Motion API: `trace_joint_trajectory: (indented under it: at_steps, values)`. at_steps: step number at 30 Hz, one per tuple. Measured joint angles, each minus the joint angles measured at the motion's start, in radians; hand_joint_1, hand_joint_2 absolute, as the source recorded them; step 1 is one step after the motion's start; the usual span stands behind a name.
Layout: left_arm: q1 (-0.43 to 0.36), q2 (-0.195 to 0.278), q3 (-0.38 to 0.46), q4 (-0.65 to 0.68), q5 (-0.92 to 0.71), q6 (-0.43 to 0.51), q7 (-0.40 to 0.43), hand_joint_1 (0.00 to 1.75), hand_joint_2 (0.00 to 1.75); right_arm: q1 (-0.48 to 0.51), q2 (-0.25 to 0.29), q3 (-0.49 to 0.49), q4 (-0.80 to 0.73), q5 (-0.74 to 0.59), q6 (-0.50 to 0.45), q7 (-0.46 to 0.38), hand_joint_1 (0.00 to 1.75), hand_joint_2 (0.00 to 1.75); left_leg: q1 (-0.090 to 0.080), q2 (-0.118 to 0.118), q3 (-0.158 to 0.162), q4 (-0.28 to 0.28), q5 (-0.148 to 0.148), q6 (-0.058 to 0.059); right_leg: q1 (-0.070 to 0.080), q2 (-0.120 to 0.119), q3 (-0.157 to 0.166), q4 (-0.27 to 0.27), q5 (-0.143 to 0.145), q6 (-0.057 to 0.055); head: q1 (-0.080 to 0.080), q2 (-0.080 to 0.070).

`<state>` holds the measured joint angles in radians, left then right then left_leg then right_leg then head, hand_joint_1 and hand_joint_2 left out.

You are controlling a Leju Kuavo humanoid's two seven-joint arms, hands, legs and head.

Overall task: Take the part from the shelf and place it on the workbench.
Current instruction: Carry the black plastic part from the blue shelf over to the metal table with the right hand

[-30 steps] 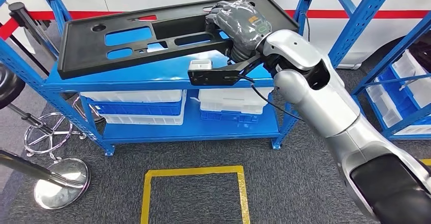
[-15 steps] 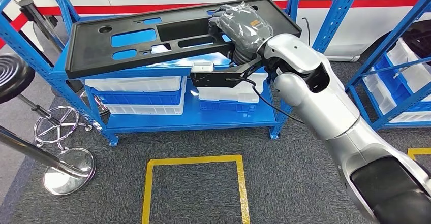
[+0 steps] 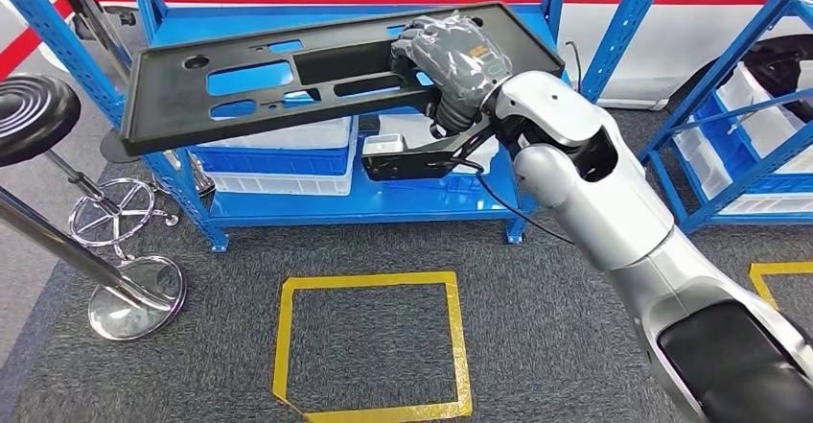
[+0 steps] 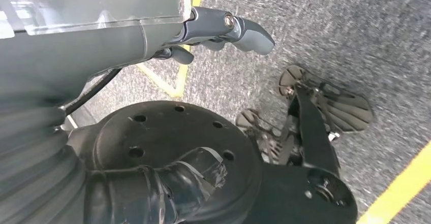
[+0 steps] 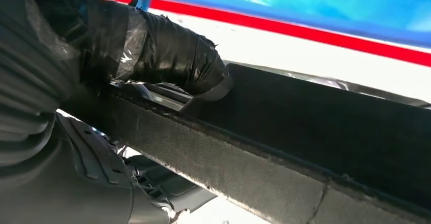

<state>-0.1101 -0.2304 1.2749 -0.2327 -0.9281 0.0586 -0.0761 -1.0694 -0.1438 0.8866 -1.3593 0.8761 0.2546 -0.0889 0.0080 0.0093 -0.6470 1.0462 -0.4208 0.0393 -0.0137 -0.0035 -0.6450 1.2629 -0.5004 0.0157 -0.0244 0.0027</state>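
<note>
Gripping the black part [image 3: 288, 82], right robot hand [image 3: 451, 54], fingers curled over its top.

My head camera looks forward and down from high up over the shelf [image 3: 374, 207] and carpet. My right wrist camera sits tight behind the right hand [image 5: 152, 56], sharing the part [image 3: 288, 78] with the head view. My left wrist camera faces the floor [image 4: 356, 41].
</note>
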Motion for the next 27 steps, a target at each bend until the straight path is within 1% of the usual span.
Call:
trace_joint_trajectory:
  at_steps: [1,2,3,4,5,6,7,8,9,10,11,12,13,14,15,16,17,18,19,20,21,22,23,24,25,26,27]
  values:
    - [0.000,0.000,0.000,0.000,0.000,-0.001,0.000,0.00,1.75,0.000,0.000,0.000,0.000,0.000,0.000,0.001,1.75,1.75,-0.001,-0.001,-0.009,0.003,0.007,-0.003,0.002,0.001,0.051,-0.070,0.001,-0.005,0.000,0.000]
    - [0.000,0.000,0.000,0.000,0.000,-0.001,0.001,0.00,1.75,0.000,0.000,-0.002,0.000,0.001,0.000,0.001,1.75,1.75,-0.002,-0.002,-0.015,0.004,0.016,-0.008,0.005,0.002,0.095,-0.137,-0.010,-0.010,0.000,0.000]
    - [0.000,-0.001,0.000,0.000,0.000,-0.002,0.003,0.00,1.75,-0.001,0.000,-0.003,-0.001,0.001,-0.001,0.002,1.75,1.75,-0.003,-0.002,-0.019,0.001,0.026,-0.014,0.008,0.003,0.122,-0.185,-0.023,-0.014,0.000,0.000]
    - [0.000,-0.001,0.000,0.000,0.000,-0.003,0.005,0.00,1.75,-0.002,0.000,-0.004,-0.001,0.001,-0.001,0.002,1.75,1.75,-0.003,-0.002,-0.022,-0.004,0.038,-0.020,0.012,0.004,0.134,-0.216,-0.031,-0.018,0.000,0.000]
    - [0.001,-0.001,0.000,0.000,0.001,-0.004,0.006,0.00,1.75,-0.001,0.000,-0.005,-0.001,0.001,-0.001,0.001,1.75,1.75,-0.003,-0.002,-0.026,-0.011,0.049,-0.026,0.011,0.003,0.130,-0.226,-0.024,-0.023,0.000,0.000]
    - [0.001,-0.001,0.000,0.000,0.002,-0.005,0.007,0.00,1.75,-0.002,0.001,-0.005,0.000,0.001,-0.001,0.000,1.75,1.75,-0.002,-0.003,-0.032,-0.012,0.048,-0.031,0.009,0.001,0.119,-0.230,-0.010,-0.029,0.000,0.000]
    - [0.001,0.000,0.000,0.000,0.002,-0.005,0.008,0.00,1.75,-0.001,0.003,-0.005,0.000,0.001,0.000,-0.001,1.75,1.75,-0.002,-0.004,-0.043,-0.001,0.027,-0.036,0.006,-0.002,0.107,-0.234,0.004,-0.038,0.000,0.000]
    - [0.001,0.000,0.000,0.000,0.003,-0.006,0.008,0.00,1.75,-0.001,0.005,-0.005,0.002,0.002,0.002,-0.001,1.75,1.75,-0.002,-0.005,-0.056,0.028,-0.015,-0.040,0.004,-0.005,0.093,-0.237,0.018,-0.047,-0.001,0.000]
    - [0.001,0.000,0.000,0.000,0.004,-0.006,0.008,0.00,1.75,-0.002,0.008,-0.005,0.003,0.003,0.006,-0.002,1.75,1.75,-0.001,-0.006,-0.069,0.078,-0.070,-0.043,0.004,-0.006,0.078,-0.238,0.031,-0.053,-0.001,0.000]
    - [0.001,0.001,0.000,0.000,0.003,-0.007,0.007,0.00,1.75,-0.004,0.011,-0.004,0.005,0.005,0.010,-0.003,1.75,1.75,-0.001,-0.006,-0.083,0.143,-0.122,-0.045,0.006,-0.007,0.062,-0.237,0.044,-0.057,-0.001,0.000]
    - [0.001,0.001,0.000,0.000,0.001,-0.008,0.007,0.00,1.75,-0.006,0.015,-0.003,0.008,0.009,0.015,-0.003,1.75,1.75,-0.001,-0.006,-0.091,0.208,-0.152,-0.047,0.007,-0.007,0.046,-0.235,0.056,-0.058,-0.001,0.000]
    - [0.001,0.002,0.000,0.000,-0.002,-0.010,0.006,0.00,1.75,-0.008,0.019,-0.001,0.014,0.013,0.020,-0.003,1.75,1.75,-0.001,-0.006,-0.092,0.259,-0.156,-0.048,0.009,-0.007,0.030,-0.233,0.067,-0.059,-0.001,0.000]
    - [0.001,0.002,0.000,0.000,-0.005,-0.012,0.004,0.00,1.75,-0.011,0.024,0.002,0.023,0.018,0.024,-0.002,1.75,1.75,-0.001,-0.006,-0.081,0.284,-0.134,-0.049,0.009,-0.007,0.013,-0.230,0.078,-0.058,-0.001,0.000]
    - [0.001,0.003,0.000,0.000,-0.008,-0.015,0.003,0.00,1.75,-0.014,0.031,0.005,0.035,0.022,0.027,0.001,1.75,1.75,-0.001,-0.006,-0.054,0.274,-0.101,-0.048,0.010,-0.008,-0.004,-0.226,0.088,-0.057,-0.001,0.000]
    - [0.000,0.004,0.000,0.000,-0.011,-0.016,0.002,0.00,1.75,-0.017,0.037,0.006,0.047,0.025,0.028,0.004,1.75,1.75,-0.001,-0.006,-0.011,0.231,-0.074,-0.047,0.010,-0.008,-0.019,-0.221,0.098,-0.054,-0.001,0.000]
    - [-0.001,0.004,0.000,0.000,-0.012,-0.018,0.001,0.00,1.75,-0.021,0.044,0.008,0.058,0.028,0.029,0.006,1.75,1.75,-0.002,-0.007,0.046,0.161,-0.070,-0.044,0.011,-0.007,-0.034,-0.214,0.106,-0.051,-0.001,0.000]
    - [-0.001,0.004,0.000,0.000,-0.013,-0.019,0.001,0.00,1.75,-0.024,0.049,0.008,0.067,0.030,0.029,0.007,1.75,1.75,-0.003,-0.008,0.101,0.081,-0.085,-0.041,0.012,-0.008,-0.044,-0.209,0.114,-0.047,-0.001,0.000]
    - [-0.001,0.004,0.000,0.000,-0.014,-0.019,0.001,0.00,1.75,-0.027,0.054,0.008,0.074,0.031,0.028,0.008,1.75,1.75,-0.005,-0.009,0.140,0.021,-0.103,-0.038,0.013,-0.008,-0.051,-0.207,0.124,-0.043,-0.001,0.000]
    - [0.000,0.004,-0.001,0.000,-0.014,-0.020,0.000,0.00,1.75,-0.030,0.058,0.009,0.079,0.032,0.028,0.008,1.75,1.75,-0.008,-0.011,0.161,-0.017,-0.117,-0.036,0.013,-0.009,-0.055,-0.208,0.135,-0.038,-0.001,0.000]
    - [0.000,0.004,-0.001,0.000,-0.014,-0.021,0.000,0.00,1.75,-0.032,0.061,0.009,0.084,0.033,0.028,0.009,1.75,1.75,-0.008,-0.011,0.160,-0.034,-0.116,-0.032,0.014,-0.009,-0.057,-0.212,0.147,-0.033,0.000,0.000]
    - [0.000,0.003,-0.001,0.000,-0.014,-0.022,0.000,0.00,1.75,-0.034,0.063,0.010,0.090,0.034,0.028,0.009,1.75,1.75,-0.006,-0.009,0.152,-0.034,-0.103,-0.029,0.014,-0.007,-0.060,-0.215,0.151,-0.028,-0.001,0.000]
    - [-0.001,0.003,-0.001,0.000,-0.016,-0.023,-0.001,0.00,1.75,-0.037,0.064,0.012,0.095,0.037,0.029,0.009,1.75,1.75,-0.003,-0.007,0.143,-0.037,-0.092,-0.022,0.014,-0.005,-0.066,-0.208,0.136,-0.023,0.000,0.000]
    - [-0.001,0.002,-0.001,0.000,-0.019,-0.024,-0.002,0.00,1.75,-0.041,0.065,0.014,0.101,0.041,0.029,0.011,1.75,1.75,0.000,-0.005,0.130,-0.040,-0.078,-0.014,0.014,-0.003,-0.076,-0.184,0.101,-0.018,0.000,0.000]
    - [-0.002,0.001,-0.002,0.000,-0.022,-0.025,-0.003,0.00,1.75,-0.046,0.066,0.017,0.109,0.049,0.029,0.013,1.75,1.75,0.002,-0.002,0.117,-0.039,-0.066,-0.007,0.011,-0.001,-0.088,-0.138,0.048,-0.014,0.000,0.000]
    - [-0.001,0.002,-0.002,0.000,-0.026,-0.026,-0.004,0.00,1.75,-0.054,0.070,0.019,0.120,0.059,0.028,0.018,1.75,1.75,0.001,-0.001,0.100,-0.036,-0.054,-0.003,0.010,0.000,-0.102,-0.076,-0.007,-0.011,0.001,0.000]
    - [-0.001,0.002,-0.003,0.000,-0.030,-0.026,-0.003,0.00,1.75,-0.063,0.076,0.022,0.135,0.071,0.028,0.023,1.75,1.75,0.001,0.000,0.083,-0.032,-0.043,0.000,0.008,0.000,-0.113,-0.008,-0.045,-0.008,0.000,0.000]
    - [-0.001,0.002,-0.003,0.000,-0.033,-0.026,-0.002,0.00,1.75,-0.073,0.085,0.025,0.153,0.082,0.028,0.028,1.75,1.75,0.000,0.001,0.065,-0.027,-0.032,-0.001,0.006,0.000,-0.118,0.048,-0.058,-0.007,0.001,0.000]
